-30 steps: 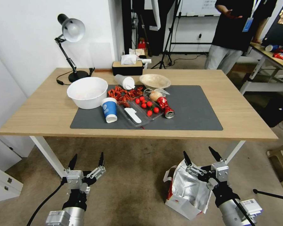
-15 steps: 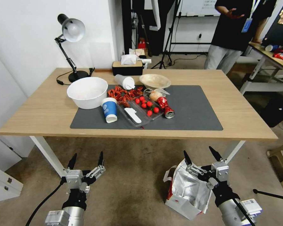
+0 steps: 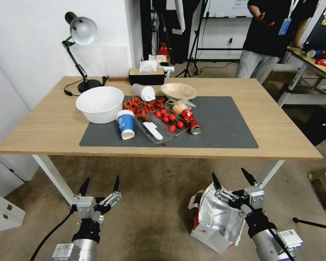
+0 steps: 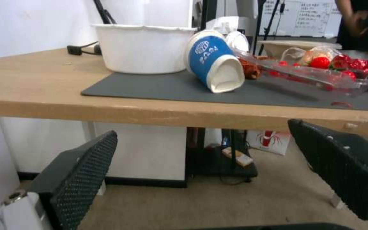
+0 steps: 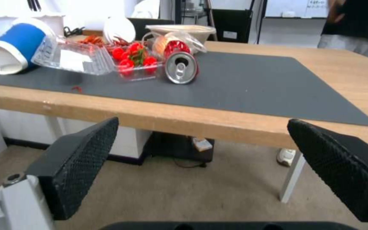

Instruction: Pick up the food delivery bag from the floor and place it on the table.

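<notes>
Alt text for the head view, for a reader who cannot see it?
The food delivery bag lies on the floor beneath the open right gripper; the open left gripper is empty. Beyond stands the table cluttered with food containers.

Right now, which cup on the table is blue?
The paper cup lying on its side on the grey mat, beside the big white bowl. The other cup, lying tipped over farther back, is white.

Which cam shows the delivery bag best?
Head view: the delivery bag lies open on the carpet, foil lining up, beside the open right pincer. Both wrist views look over the table instead.
</notes>
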Available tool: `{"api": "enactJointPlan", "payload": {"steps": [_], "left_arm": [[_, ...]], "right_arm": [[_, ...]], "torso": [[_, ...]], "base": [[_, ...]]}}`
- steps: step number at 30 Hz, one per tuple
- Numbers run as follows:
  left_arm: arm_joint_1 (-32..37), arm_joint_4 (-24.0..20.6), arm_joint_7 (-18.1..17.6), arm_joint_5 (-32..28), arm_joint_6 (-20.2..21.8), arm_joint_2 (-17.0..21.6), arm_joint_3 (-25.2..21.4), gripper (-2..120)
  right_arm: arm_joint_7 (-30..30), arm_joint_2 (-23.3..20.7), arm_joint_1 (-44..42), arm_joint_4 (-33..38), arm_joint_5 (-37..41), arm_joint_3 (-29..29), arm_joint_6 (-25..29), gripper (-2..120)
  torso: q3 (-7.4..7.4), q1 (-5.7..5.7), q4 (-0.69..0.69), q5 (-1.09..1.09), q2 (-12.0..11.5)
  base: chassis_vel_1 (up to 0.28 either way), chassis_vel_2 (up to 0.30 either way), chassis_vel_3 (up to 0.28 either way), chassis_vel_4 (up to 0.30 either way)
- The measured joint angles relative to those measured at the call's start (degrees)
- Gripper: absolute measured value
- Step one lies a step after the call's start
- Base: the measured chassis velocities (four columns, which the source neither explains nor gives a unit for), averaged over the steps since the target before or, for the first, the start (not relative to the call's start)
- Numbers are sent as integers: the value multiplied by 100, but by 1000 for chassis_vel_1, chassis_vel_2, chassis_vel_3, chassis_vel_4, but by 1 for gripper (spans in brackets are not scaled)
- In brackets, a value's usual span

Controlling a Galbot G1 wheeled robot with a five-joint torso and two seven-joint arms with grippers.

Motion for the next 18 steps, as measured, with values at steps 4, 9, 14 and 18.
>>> {"api": "enactJointPlan", "payload": {"steps": [4, 9, 14, 18], "left_arm": [[-3, 11, 2, 0, -6, -10, 0, 100], [-7, 31, 9, -1, -19, -11, 0, 100], [-14, 55, 13, -9, -31, -10, 0, 100], [-19, 62, 18, -19, -48, -7, 0, 100]], "right_arm": [[0, -11, 14, -11, 21, -1, 0, 100], [-1, -29, 19, -29, 44, 3, -3, 100], [-1, -18, 19, -50, 47, 1, -3, 100], [-1, -14, 29, -60, 46, -2, -3, 100]], "torso": [[-69, -53, 0, 0, -121], [-144, -112, 0, 0, -253], [-219, -169, 0, 0, -384], [-285, -221, 0, 0, -503]], "base": [[0, 0, 0, 0], [0, 0, 0, 0], [0, 0, 0, 0], [0, 0, 0, 0]]}}
